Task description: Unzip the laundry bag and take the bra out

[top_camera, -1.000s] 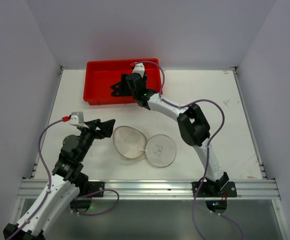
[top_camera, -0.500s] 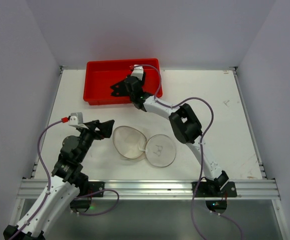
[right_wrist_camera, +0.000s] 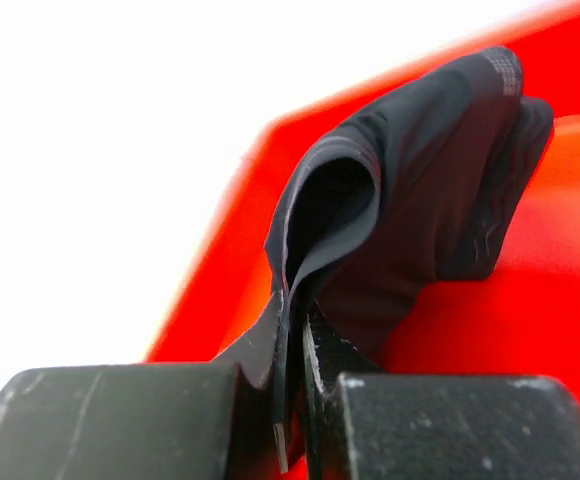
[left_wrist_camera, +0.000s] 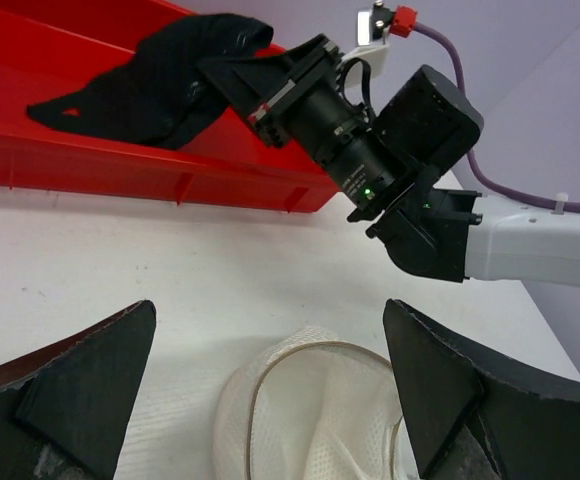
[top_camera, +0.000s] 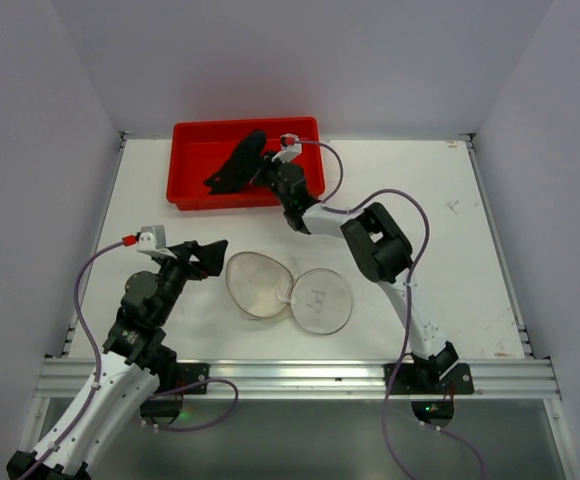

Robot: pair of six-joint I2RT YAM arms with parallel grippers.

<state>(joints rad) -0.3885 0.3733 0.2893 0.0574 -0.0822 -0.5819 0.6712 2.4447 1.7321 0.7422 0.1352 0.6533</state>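
The laundry bag (top_camera: 260,285) lies open on the table, a white mesh bowl with its round lid flap (top_camera: 321,300) folded out to the right; its rim shows in the left wrist view (left_wrist_camera: 310,410). The bra (top_camera: 233,167), black and soft, hangs over the red tray (top_camera: 195,135), pinched in my right gripper (top_camera: 263,171), which is shut on a fold of it (right_wrist_camera: 420,200). In the right wrist view, the right gripper (right_wrist_camera: 300,315) has fabric between its jaws. My left gripper (top_camera: 206,256) stands open just left of the bag, with nothing between its fingers (left_wrist_camera: 90,390).
The red tray (left_wrist_camera: 120,170) sits at the table's far left, its near wall facing the bag. The right arm (top_camera: 380,245) stretches across the table's middle toward the tray. White walls enclose the table on three sides.
My right gripper has closed on the bra in the tray and moved it, so the fabric now trails out to the left. The left arm and the bag have not moved.
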